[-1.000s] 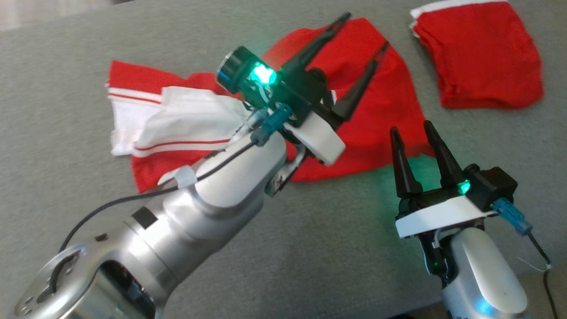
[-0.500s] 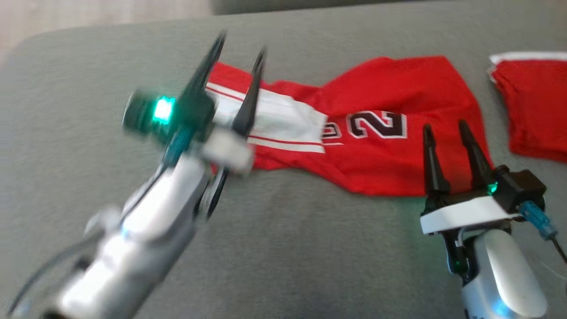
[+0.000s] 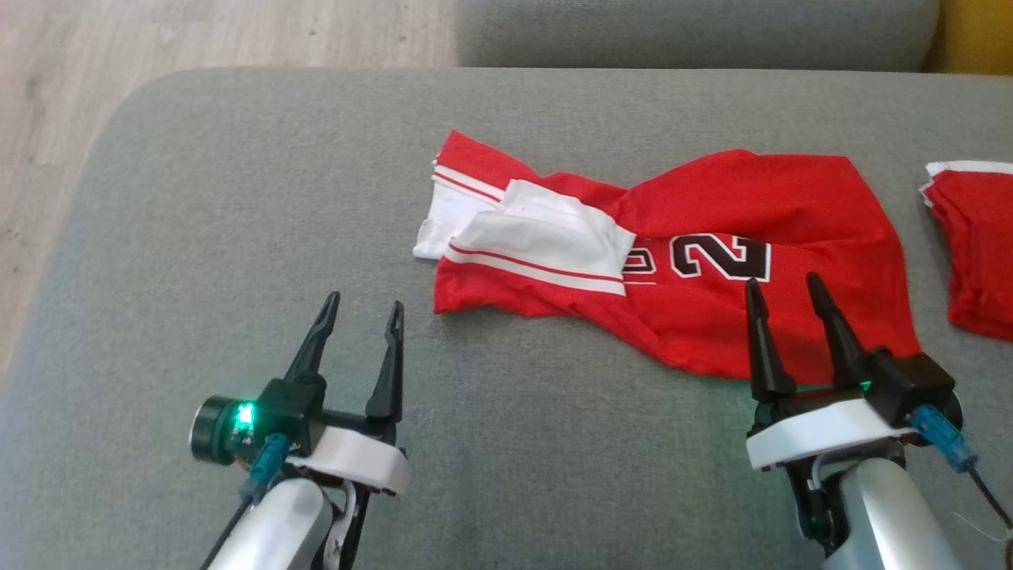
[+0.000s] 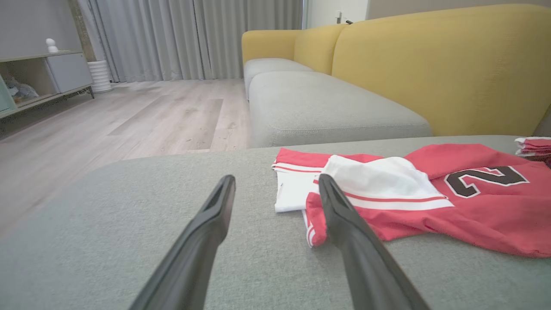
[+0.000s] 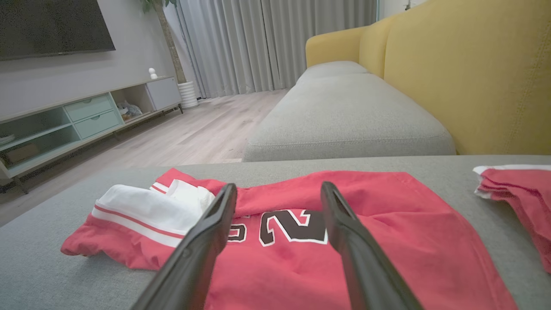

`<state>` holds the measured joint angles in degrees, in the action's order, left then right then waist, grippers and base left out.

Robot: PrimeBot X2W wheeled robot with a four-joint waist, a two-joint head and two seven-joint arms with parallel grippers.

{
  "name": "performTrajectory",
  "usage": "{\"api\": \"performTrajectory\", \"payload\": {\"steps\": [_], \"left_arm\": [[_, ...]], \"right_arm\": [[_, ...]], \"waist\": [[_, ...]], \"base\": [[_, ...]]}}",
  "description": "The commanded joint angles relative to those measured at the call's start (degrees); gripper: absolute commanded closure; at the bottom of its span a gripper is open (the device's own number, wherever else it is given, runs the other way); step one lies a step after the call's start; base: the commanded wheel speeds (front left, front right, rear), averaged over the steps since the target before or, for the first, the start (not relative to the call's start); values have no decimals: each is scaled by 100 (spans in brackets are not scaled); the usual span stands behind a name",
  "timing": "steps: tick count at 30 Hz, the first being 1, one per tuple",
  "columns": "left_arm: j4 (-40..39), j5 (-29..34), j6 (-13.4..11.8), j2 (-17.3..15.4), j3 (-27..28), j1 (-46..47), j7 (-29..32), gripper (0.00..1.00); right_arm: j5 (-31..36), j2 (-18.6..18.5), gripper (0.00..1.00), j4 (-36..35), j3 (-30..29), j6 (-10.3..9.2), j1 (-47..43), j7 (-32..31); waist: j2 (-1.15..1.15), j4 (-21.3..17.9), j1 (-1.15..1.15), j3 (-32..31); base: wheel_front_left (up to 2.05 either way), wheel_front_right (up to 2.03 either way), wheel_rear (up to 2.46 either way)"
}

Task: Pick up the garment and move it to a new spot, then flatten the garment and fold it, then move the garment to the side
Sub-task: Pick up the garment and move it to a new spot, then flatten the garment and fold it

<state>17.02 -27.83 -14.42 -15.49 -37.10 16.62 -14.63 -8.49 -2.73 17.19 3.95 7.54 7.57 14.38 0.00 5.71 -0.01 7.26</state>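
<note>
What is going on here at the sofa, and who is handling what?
A red basketball jersey with white trim lies rumpled on the grey sofa cushion, not yet flattened or folded. Nothing holds it: the left end effector is open, clear of it, and the right end effector is open at its near edge. A folded red garment lies further right.

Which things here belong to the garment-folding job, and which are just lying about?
Job: red jersey, left claw, right claw, grey seat cushion.
Lying about: second red garment on the right, yellow sofa backrest, TV cabinet.
</note>
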Motion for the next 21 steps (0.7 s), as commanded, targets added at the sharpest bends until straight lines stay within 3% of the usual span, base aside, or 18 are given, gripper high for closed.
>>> {"api": "performTrajectory", "payload": {"steps": [1,4,9,21], "left_arm": [[-216,98,70,-26,283,262,-36,0],[-151,237,230,20,328,355,-36,0],[314,-105,970,177,208,922,340,0],[1389,-133,1696,74,-38,2094,1127,0]], "right_arm": [[17,-15,0,-153,169,-5,100,62],[11,-15,0,-147,208,-5,134,62],[4,-15,0,-173,226,-5,236,62],[-31,-15,0,-200,263,-5,412,62]], "waist": [[0,-63,1,14],[0,-180,1,69],[0,-449,1,346],[0,-826,1,775]], "base": [[0,0,0],[0,0,0],[0,0,0],[0,0,0]]}}
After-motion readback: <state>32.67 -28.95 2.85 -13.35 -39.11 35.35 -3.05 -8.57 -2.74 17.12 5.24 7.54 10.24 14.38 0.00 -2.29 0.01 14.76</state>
